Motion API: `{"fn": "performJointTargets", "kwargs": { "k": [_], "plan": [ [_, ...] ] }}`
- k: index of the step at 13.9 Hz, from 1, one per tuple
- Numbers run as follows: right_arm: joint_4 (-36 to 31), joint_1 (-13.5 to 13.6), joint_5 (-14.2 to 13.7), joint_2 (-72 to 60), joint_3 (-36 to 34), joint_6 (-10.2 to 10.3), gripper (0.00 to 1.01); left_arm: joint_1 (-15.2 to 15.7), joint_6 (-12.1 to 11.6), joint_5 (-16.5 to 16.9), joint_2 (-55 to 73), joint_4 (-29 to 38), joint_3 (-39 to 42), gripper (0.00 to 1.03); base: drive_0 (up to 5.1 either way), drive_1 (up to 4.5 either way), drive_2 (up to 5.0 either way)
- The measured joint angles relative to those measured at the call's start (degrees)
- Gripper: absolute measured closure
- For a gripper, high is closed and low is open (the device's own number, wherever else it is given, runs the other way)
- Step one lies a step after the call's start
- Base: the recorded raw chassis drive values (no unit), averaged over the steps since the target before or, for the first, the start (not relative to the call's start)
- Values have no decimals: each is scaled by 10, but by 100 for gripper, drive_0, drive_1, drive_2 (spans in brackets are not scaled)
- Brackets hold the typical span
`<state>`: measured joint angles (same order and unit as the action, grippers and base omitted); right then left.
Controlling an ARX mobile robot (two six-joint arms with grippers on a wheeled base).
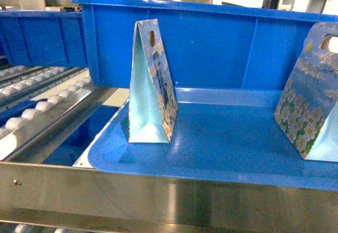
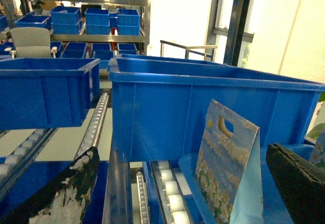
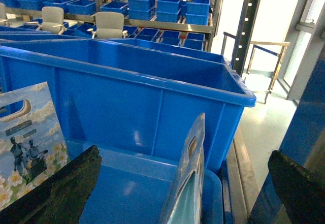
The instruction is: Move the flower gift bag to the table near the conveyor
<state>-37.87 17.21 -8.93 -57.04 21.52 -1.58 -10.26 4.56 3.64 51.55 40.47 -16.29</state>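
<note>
Currently both grippers are released, jaws spread wide and grasping nothing. The left gripper (image 2: 177, 193) shows two worn black pads at the lower corners of the left wrist view, and the near flower gift bag (image 2: 228, 173) stands between them, ahead of the tool and toward its right pad. The right gripper (image 3: 183, 193) frames the second gift bag (image 3: 185, 178), seen edge-on, directly ahead.

Each bag stands upright, long axis vertical, with the cut-out handle at the top. In the head view the near flower gift bag (image 1: 152, 85) sits on the left of the shallow blue tray (image 1: 222, 148); the second gift bag (image 1: 311, 95) sits at its right edge. The bags are well apart. Judging by side, each arm is nearer to its own bag.

The tray holds only these two bags. Behind it stands a deep blue bin (image 1: 211, 43), contents not visible. The conveyor (image 1: 37, 106) runs along the left. The table is not in view.
</note>
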Motion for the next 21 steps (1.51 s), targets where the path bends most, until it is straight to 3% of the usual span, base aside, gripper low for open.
{"fn": "performJointTargets", "kwargs": {
  "k": [9, 15, 21],
  "plan": [
    [7, -3, -14, -236, 154, 3, 3, 0, 0, 0, 0, 0, 0, 5, 0, 0, 0],
    [-14, -59, -43, -254, 159, -9, 3, 0, 0, 0, 0, 0, 0, 5, 0, 0, 0],
    [-4, -68, -54, -300, 149, -15, 3, 0, 0, 0, 0, 0, 0, 5, 0, 0, 0]
  ]
}}
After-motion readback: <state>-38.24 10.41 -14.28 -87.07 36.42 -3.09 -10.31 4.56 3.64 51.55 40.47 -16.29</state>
